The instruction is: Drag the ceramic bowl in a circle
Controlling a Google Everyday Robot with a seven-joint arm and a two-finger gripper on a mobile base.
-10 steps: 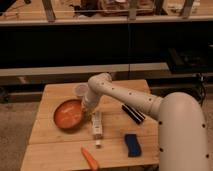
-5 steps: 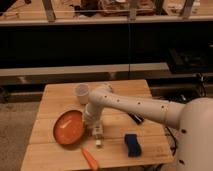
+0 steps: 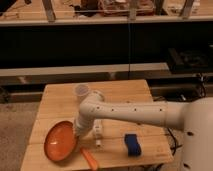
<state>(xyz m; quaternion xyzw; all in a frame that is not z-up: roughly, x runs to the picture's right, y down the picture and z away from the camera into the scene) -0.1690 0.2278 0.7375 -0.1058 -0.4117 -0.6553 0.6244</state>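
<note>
One tool (image 3: 80,132) at ceramic bowl (image 3: 58,143) rim, grip unclear | carrot piece (image 3: 90,159) beside | cup (image 3: 82,92) apart

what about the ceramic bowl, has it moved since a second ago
Yes. The ceramic bowl has slid toward the front edge of the table, further from the clear cup, which stayed put. The gripper is at the bowl's right rim.

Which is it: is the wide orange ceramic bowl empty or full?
Empty: the wide orange ceramic bowl shows only a bare orange surface inside. The gripper is at its rim, on the side toward the table's middle.
</note>
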